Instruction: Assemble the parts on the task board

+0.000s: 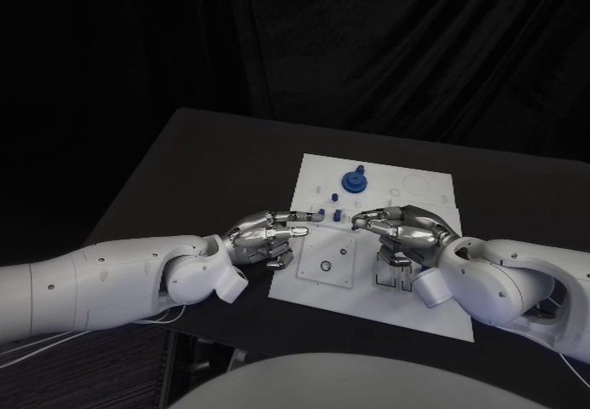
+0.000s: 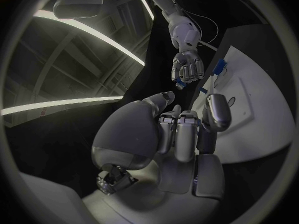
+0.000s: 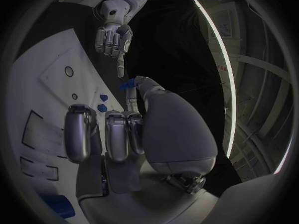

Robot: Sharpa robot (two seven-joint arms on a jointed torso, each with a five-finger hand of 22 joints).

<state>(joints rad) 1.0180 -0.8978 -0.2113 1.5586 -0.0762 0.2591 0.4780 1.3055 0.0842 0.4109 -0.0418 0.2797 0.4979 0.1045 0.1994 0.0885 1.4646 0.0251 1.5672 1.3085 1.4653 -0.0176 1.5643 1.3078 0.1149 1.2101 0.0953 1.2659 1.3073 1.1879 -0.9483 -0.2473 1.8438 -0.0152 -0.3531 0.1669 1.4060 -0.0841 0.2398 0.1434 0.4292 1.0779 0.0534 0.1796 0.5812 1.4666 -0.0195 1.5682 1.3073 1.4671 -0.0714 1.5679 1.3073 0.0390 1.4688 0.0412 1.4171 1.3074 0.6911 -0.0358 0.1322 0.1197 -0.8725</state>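
The white task board [image 1: 369, 307] lies in the middle of the black table [image 1: 209, 162]. A round blue part [image 1: 354, 181] stands near its far edge, and small blue pegs [image 1: 322, 210] stand closer in. My right hand [image 1: 400, 226] hovers over the board's middle and pinches a small blue piece [image 3: 127, 84] between thumb and a finger; the left wrist view shows the same piece [image 2: 179, 81] at the right hand's [image 2: 187, 67] fingertips. My left hand [image 1: 264, 234] sits at the board's left edge, fingers curled with nothing in them and one finger [image 3: 119, 67] stretched toward the right hand.
On the board [image 3: 44, 74] there are round holes and rectangular outlines. Two small blue parts [image 3: 101, 107] sit beside my right hand's fingers. Another blue part [image 3: 59, 206] lies near the right wrist. The table drops off on the left and at the front.
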